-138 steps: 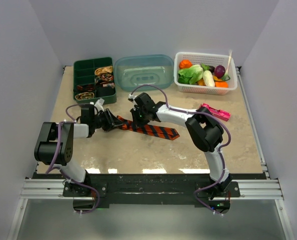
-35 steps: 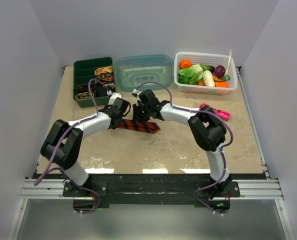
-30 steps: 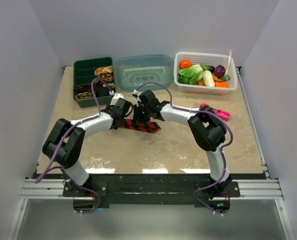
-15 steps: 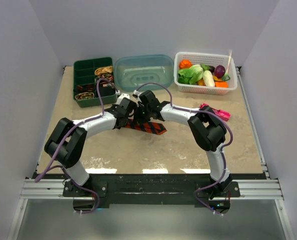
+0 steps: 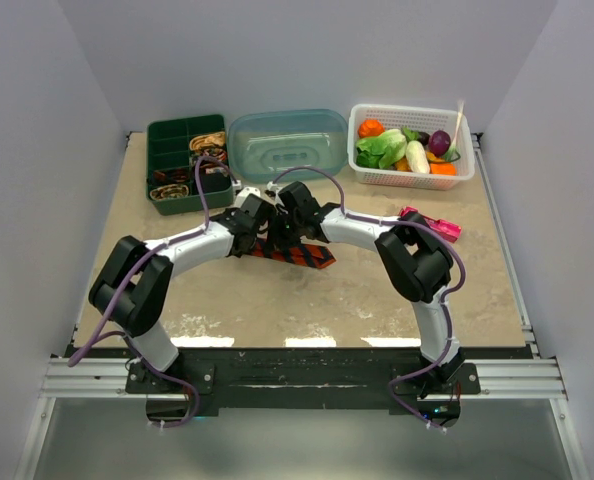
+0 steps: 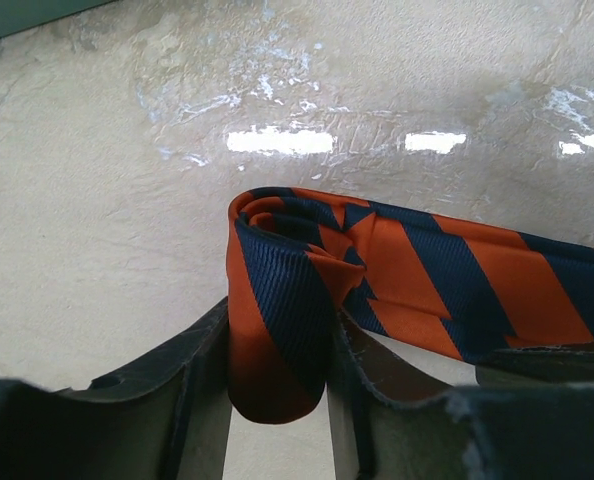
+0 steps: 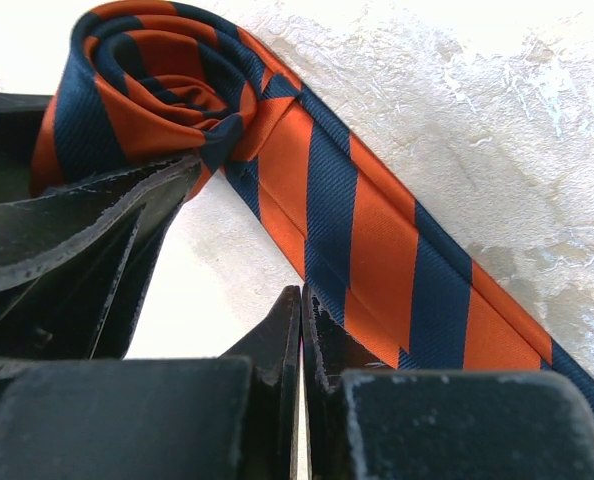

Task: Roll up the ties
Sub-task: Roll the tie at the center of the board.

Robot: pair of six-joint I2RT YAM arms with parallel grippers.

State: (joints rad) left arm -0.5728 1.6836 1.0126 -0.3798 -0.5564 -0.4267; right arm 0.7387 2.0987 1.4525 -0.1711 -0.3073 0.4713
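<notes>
**Left hand** (image 6: 277, 405): the 2 fingers (image 6: 199, 385) stand on either side of the rolled end of the orange tie (image 6: 417, 285). Each finger touches 1 flank of the roll, so the hand is pinching the roll. The roll rests on the worktop (image 6: 107, 210).

**Right hand** (image 7: 301, 325): the 2 fingers are pressed together with nothing between them. The tips sit at the near edge of the flat part of the tie, just beside the roll. Whether the tips bear on the fabric cannot be told.

**Position of the orange tie:** in the top view it lies near the middle of the worktop, slightly toward the far side. The rolled end sits between the 2 hands. The unrolled part has dark blue diagonal stripes. It lies flat and runs toward the right and the near edge.

**Other items, top view:**
- A green compartment box (image 5: 165, 134) stands at the far left. Coiled ties (image 5: 210, 146) sit in several of its compartments.
- A clear teal container (image 5: 287, 145) stands just to the right of the box.
- A white basket (image 5: 413, 181) holding toy vegetables (image 5: 382, 148) stands at the far right.
- A pink gadget (image 5: 429, 224) lies on the worktop beside the right arm.
</notes>
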